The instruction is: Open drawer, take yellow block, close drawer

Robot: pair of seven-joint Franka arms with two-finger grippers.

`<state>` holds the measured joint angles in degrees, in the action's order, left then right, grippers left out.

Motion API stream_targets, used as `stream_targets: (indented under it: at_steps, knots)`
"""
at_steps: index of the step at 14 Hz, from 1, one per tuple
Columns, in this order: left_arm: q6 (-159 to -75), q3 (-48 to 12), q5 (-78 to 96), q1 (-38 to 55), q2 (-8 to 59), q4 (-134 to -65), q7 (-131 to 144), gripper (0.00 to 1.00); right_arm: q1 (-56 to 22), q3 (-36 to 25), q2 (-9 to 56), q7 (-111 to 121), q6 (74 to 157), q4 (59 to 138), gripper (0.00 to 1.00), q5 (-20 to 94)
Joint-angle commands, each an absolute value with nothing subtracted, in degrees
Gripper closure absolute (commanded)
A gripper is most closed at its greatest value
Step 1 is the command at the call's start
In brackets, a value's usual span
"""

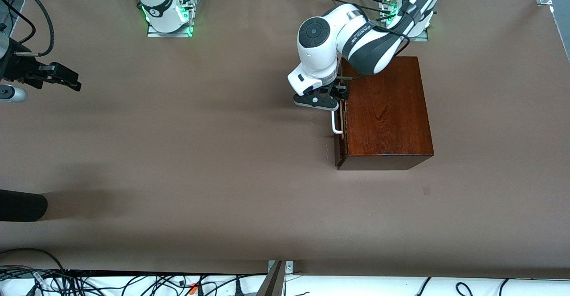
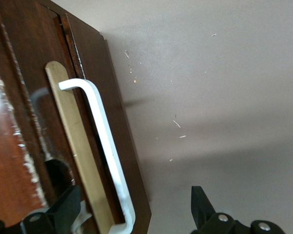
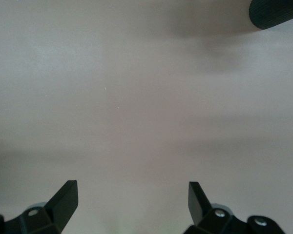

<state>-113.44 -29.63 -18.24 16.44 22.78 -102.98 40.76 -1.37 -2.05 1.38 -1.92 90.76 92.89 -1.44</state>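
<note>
The dark mahogany box (image 1: pixel 387 113) stands on the table near the left arm's base. Its drawer (image 1: pixel 341 122) faces the right arm's end of the table. A thin pale strip (image 2: pixel 73 146) runs along the drawer front beside the white bar handle (image 2: pixel 105 146). My left gripper (image 1: pixel 341 95) is open at the handle's (image 1: pixel 336 124) end farther from the front camera. One finger (image 2: pixel 63 209) is against the drawer front, the other finger (image 2: pixel 201 204) is over bare table, and the bar lies between them. My right gripper (image 1: pixel 67 80) waits open over the table's right-arm end. The yellow block is hidden.
A black cylinder (image 1: pixel 22 204) pokes in over the table edge at the right arm's end, and the right wrist view also shows the cylinder (image 3: pixel 276 12). Cables (image 1: pixel 133 282) lie along the table edge nearest the front camera. Brown table (image 1: pixel 200 153) spreads in front of the drawer.
</note>
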Motion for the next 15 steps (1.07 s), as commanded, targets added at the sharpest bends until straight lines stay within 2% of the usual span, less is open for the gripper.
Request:
stream_targets:
  at_steps: [1, 15]
  knots:
    - [-118.0, -29.8, -21.1, 16.3, 21.8, -106.7, 42.8, 0.00, -0.6, -1.5, 0.5, -1.6, 90.3, 92.8, 0.00, -1.1]
    - [-120.9, -29.6, -30.1, 16.1, 26.4, -107.3, 46.8, 0.00, -0.7, -1.5, 0.5, -1.6, 90.3, 92.8, 0.00, -1.1]
